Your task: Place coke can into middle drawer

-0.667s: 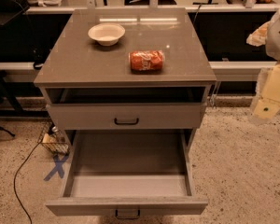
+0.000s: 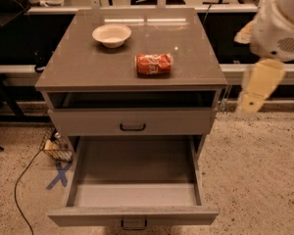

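The coke can lies on its side on the cabinet top, right of centre and in front of the white bowl. The middle drawer is pulled wide open below, its grey floor bare and its black handle at the bottom edge. The uppermost drawer above it is closed. My gripper hangs in the air off the cabinet's right side, well above the cabinet top, well apart from the can and holding nothing that I can see.
A white bowl stands at the back left of the cabinet top. My white arm fills the upper right. A cable and a small wire basket lie on the floor left of the cabinet. Dark desks stand behind.
My arm and gripper have moved left, closer to the cabinet's right side. The can, bowl and drawers have not moved.
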